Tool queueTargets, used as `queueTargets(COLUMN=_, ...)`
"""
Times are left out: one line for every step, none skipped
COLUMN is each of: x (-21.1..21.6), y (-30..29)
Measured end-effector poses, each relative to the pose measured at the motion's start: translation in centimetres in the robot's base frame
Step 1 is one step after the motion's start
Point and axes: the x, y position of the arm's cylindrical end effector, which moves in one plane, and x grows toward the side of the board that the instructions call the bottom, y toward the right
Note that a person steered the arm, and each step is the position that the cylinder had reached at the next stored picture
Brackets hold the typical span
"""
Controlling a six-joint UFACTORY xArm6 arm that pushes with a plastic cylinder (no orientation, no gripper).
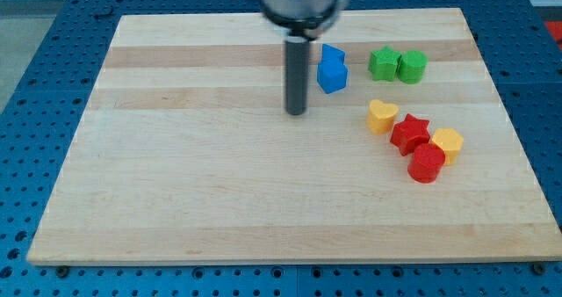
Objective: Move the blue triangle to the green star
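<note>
My tip (297, 113) rests on the wooden board (176, 174), just left of and slightly below the blue blocks, with a small gap between. The blue triangle (331, 54) sits near the view's top centre. A second blue block (332, 76) touches its lower side. The green star (383, 63) lies to the right of the blue blocks, a short gap away.
A green rounded block (412, 66) touches the green star's right side. Lower right lies a cluster: a yellow heart (381, 116), a red star (409, 133), a yellow hexagon-like block (449, 143) and a red cylinder (427, 163).
</note>
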Motion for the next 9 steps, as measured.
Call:
queueTargets(x=-1.3, y=-2.3)
queueTargets(x=-5.2, y=-2.3)
queueTargets(x=-9.9, y=-2.3)
queueTargets(x=-11.6, y=-1.5)
queueTargets(x=-11.3, y=0.8)
queueTargets(x=-11.3, y=1.9)
queueTargets(x=-10.9, y=3.2)
queueTargets(x=-10.5, y=5.0)
queueTargets(x=-10.5, y=6.1)
